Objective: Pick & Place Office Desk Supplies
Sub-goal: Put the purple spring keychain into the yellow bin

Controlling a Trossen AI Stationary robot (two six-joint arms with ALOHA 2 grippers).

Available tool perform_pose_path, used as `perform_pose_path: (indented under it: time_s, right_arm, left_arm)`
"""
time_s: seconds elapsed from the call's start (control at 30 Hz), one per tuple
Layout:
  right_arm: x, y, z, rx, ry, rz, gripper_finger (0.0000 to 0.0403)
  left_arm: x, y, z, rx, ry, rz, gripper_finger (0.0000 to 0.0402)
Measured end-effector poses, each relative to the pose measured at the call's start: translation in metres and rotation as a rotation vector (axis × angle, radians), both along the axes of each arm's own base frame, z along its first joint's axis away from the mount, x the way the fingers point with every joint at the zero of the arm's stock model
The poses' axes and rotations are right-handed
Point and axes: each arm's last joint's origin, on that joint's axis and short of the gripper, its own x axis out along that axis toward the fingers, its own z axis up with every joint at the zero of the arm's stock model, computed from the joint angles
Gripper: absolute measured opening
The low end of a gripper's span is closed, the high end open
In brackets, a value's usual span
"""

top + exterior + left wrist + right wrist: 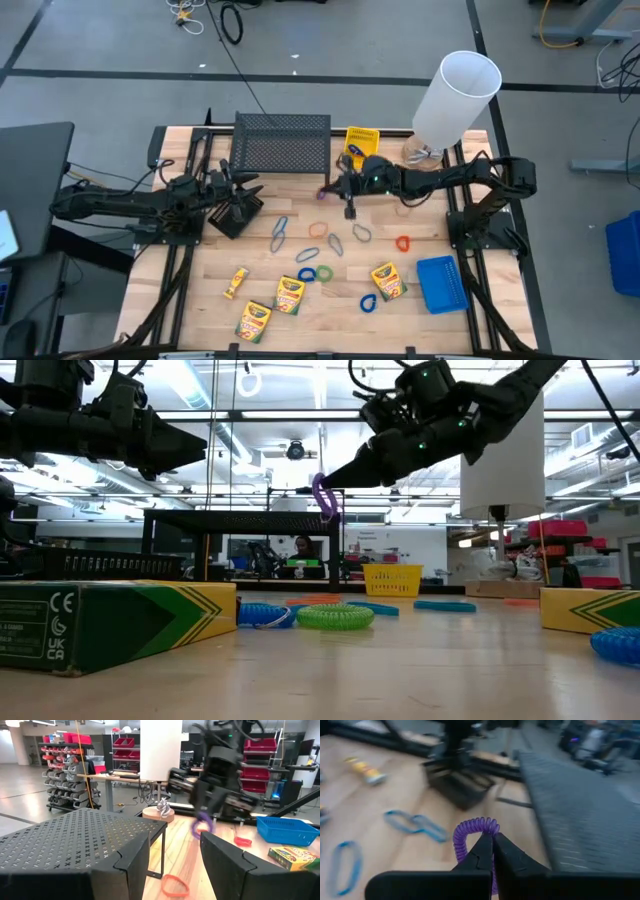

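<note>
A: Item one: purple loop (pixel 472 832), coiled, pinched between the closed fingers of the right gripper (pixel 492 845). Held in the air, just beside the near right corner of the black mesh rack (pixel 282 142), above bare table.

B: Second claw?

A: Left gripper (pixel 243 192), fingers apart, nothing between them. Parked at the left of the table, beside the rack's left end, pointing toward the loop.

B: Remaining stock?

A: Crayon boxes (pixel 290 294), three, scattered near the front edge. Loose loops (pixel 279 232) in blue, green, orange and grey, mid-table. Blue bin (pixel 441 284) near right, yellow bin (pixel 362 141) far, just right of the rack.

B: Risks?

A: Thin grip on a springy coil; likely to slip or twist out if swung fast. Dangling end could catch on the rack's edge or mesh holes. Two arms close together near the rack, so a careless reach could knock them. Drop would probably land short of any bin, among the other loops.

B: Surface and surroundings?

A: Pale wooden table (pixel 330 310), planked, dark rails along both sides. Tall white cylinder (pixel 455 96) on a round base at the far right. Grey floor with cables beyond; shelving with red bins and a seated person in the room behind.
</note>
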Motion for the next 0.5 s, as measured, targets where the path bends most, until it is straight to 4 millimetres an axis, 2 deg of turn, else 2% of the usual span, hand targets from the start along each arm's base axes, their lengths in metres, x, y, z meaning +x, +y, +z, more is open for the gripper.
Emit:
perform_pose_path:
  time_s: [0.3, 0.5]
  right_arm:
    - [-0.01, -0.049, 0.013, -0.067, -0.119, -0.356, 0.0]
    - [-0.021, -0.073, 0.013, -0.123, -0.099, -0.618, 0.0]
  left_arm:
    - [0.0, 0.0, 0.0, -0.003, -0.002, -0.001, 0.0181]
    - [0.001, 0.0, -0.001, -0.008, 0.003, -0.001, 0.0181]
